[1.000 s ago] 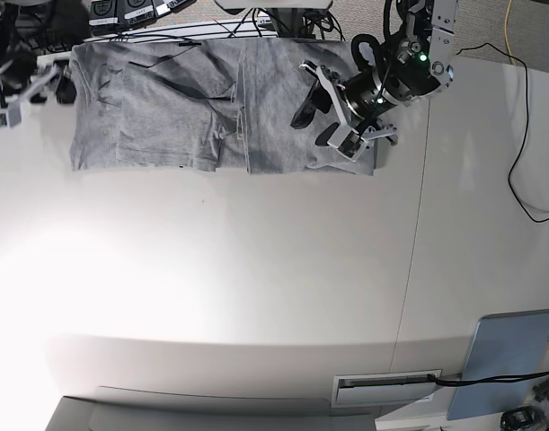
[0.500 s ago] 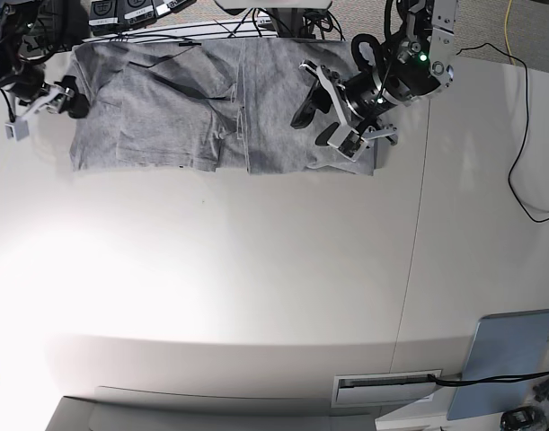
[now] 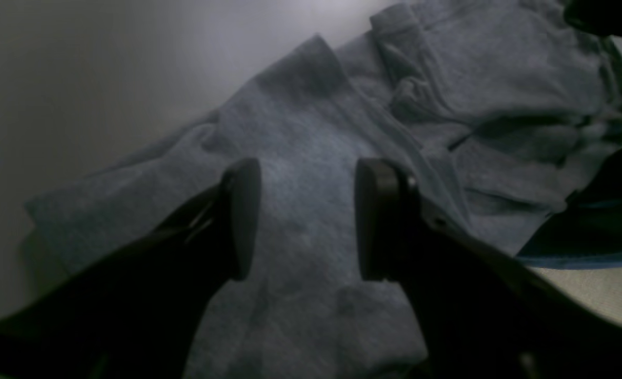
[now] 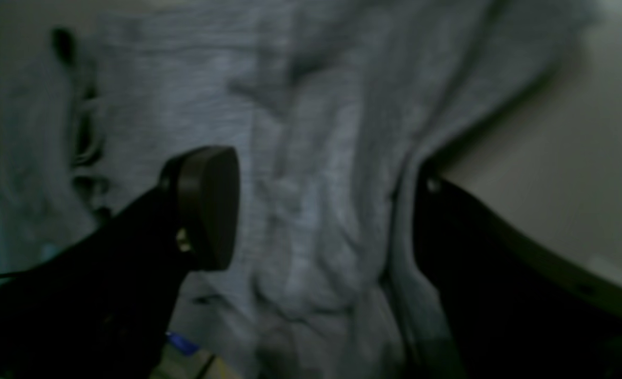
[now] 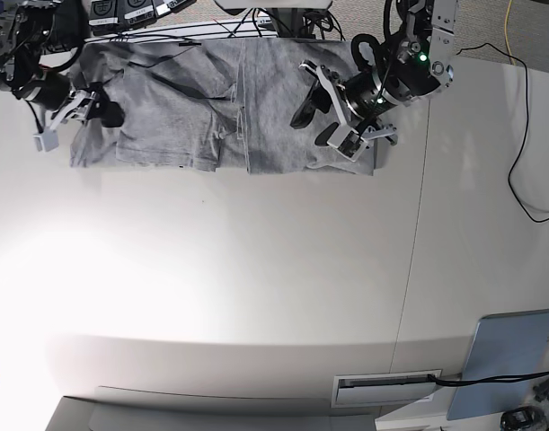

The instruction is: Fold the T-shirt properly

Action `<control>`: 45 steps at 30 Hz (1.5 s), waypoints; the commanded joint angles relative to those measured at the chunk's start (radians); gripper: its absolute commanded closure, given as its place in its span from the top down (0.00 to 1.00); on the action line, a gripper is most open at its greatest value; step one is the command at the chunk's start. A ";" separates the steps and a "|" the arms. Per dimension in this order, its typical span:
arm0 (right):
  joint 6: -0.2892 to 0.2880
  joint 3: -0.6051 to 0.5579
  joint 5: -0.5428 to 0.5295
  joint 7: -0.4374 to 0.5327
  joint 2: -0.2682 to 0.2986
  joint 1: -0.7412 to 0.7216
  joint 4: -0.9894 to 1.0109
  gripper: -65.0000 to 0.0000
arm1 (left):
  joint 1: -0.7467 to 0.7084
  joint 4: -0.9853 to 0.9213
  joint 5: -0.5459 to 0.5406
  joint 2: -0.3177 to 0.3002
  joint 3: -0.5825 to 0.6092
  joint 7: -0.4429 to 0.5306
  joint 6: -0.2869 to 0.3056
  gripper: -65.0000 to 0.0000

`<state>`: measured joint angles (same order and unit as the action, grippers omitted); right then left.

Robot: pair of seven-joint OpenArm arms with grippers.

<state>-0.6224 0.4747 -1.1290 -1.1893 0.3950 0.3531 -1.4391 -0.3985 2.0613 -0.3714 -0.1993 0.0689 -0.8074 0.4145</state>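
1. The left claw (image 5: pixel 332 115) hangs over one end of the T-shirt (image 5: pixel 229 103), its jaws spread wide with only grey cloth showing between them; it holds nothing.
2. In the left wrist view its two dark fingers (image 3: pixel 242 216) point down at a flat panel of the shirt.
3. The left arm (image 5: pixel 409 67) reaches in from the far edge of the desk (image 5: pixel 256 287), bent toward the shirt.
4. The right claw (image 5: pixel 72 117) sits at the shirt's other end, jaws fully apart and gripping nothing.
5. In the right wrist view one finger (image 4: pixel 205 205) is over rumpled cloth, the other at the shirt's edge beside bare desk.
6. The T-shirt lies spread along the far edge of the desk, wrinkled, with a fold line near its middle.
7. Black cables (image 5: pixel 526 153) trail over the desk, some along the shirt's far edge.
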 commanded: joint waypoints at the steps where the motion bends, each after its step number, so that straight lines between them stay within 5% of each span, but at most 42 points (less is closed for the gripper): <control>1: 0.017 -0.005 0.056 -0.062 0.001 0.015 0.002 0.64 | 0.005 0.016 -0.014 0.000 -0.001 0.020 0.000 0.46; 8: 0.016 -0.005 0.056 -0.064 -0.032 0.018 0.002 0.62 | 0.005 0.016 -0.013 0.000 -0.001 0.020 0.000 0.46; 17: -0.051 -0.005 0.063 -0.034 -0.037 0.015 0.002 0.00 | 0.005 0.016 0.004 0.000 -0.001 0.020 0.000 0.46; 23: -0.054 0.055 0.128 0.047 -0.022 0.007 -0.001 0.00 | 0.005 0.016 0.005 0.000 -0.001 0.019 0.000 0.46; 32: -0.053 0.257 0.117 0.011 0.098 -0.039 -0.014 0.00 | -0.008 0.013 0.004 0.000 -0.001 0.023 0.000 0.46; 35: -0.048 0.276 0.100 -0.032 0.099 -0.037 -0.082 0.00 | -0.009 -0.011 0.005 0.000 -0.001 0.029 0.000 0.46; 39: -0.005 0.272 0.098 -0.097 0.037 -0.009 -0.271 0.00 | -0.008 -0.108 0.004 0.000 -0.001 0.104 0.000 0.46; 45: 0.046 0.230 0.143 -0.074 -0.159 0.104 -0.681 0.00 | 0.000 -0.259 -0.012 0.005 0.001 0.188 0.071 0.46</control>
<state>-0.5632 0.6991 -0.9550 -1.2922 0.2195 0.4610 -2.1098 -0.4038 1.7836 -0.3645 -0.1947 0.0700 -0.6437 0.4793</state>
